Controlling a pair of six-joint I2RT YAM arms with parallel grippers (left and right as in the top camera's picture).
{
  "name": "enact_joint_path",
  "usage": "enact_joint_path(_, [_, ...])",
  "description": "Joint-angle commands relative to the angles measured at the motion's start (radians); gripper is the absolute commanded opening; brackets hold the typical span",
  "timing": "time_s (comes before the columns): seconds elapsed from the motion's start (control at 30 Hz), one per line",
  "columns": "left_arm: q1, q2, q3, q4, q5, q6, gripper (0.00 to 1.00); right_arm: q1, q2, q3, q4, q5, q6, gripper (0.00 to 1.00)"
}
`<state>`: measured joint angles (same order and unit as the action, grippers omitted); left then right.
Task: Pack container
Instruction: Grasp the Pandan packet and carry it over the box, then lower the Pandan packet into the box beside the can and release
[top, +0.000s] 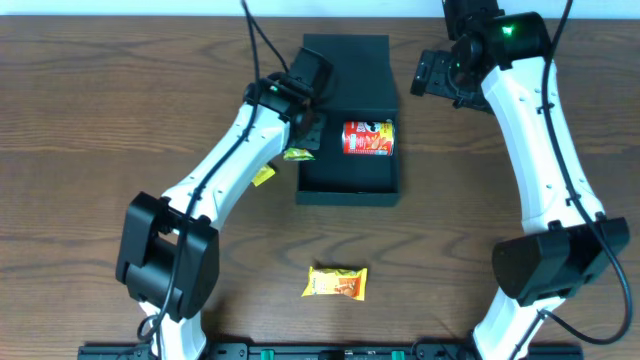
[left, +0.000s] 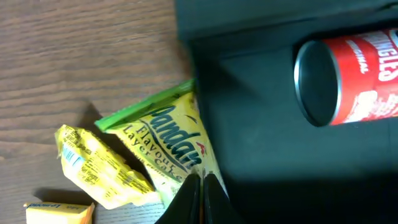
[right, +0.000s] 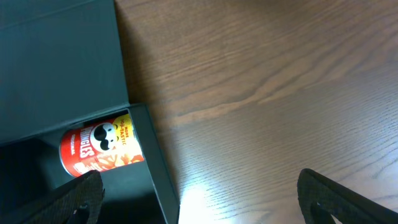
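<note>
Pressed together at the bottom of the left wrist view, the black fingertips of the left gripper (left: 201, 193) are closed to a hairline slit on the lower corner of a pandan packet (left: 166, 140). It is a glossy, crinkled foil wedge in yellow with a green edge, and it is held up over the container's wall on the left arm's side.

That container is a matte, dark teal-green square box, shallow and straight-walled. It sits between the two arms on the brown wood-grain table (top: 100, 100), with its flat lid flap folded open on the far side.

Inside it, against the hinge edge, a red crisp can (top: 369, 138) lies on its side, a smooth cylinder with a dull grey end. A small rumpled yellow packet (top: 263, 176) rests just beyond the pandan one, further from the container. An orange pillow-shaped packet (top: 336, 283) lies well apart, off the container's near edge.

The right gripper (top: 440, 75) hangs beside the lid's right-hand edge, jaws spread wide and holding nothing.
</note>
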<state>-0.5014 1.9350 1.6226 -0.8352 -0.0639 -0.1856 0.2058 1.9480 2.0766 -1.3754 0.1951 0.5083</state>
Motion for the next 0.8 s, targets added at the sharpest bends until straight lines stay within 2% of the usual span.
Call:
enact_joint_path(0.0, [-0.013, -0.028, 0.019, -0.001, -0.027, 0.018, 0.06, -0.002, 0.001, 0.003, -0.001, 0.014, -0.001, 0.99])
enact_joint_path(0.47, [-0.108, -0.036, 0.035, 0.058, 0.035, 0.028, 0.06, -0.002, 0.001, 0.003, 0.006, 0.015, -0.001, 0.99])
enact_joint_path(0.77, [-0.119, -0.035, 0.035, 0.076, -0.04, 0.034, 0.06, -0.002, 0.001, 0.0, 0.006, 0.015, -0.001, 0.99])
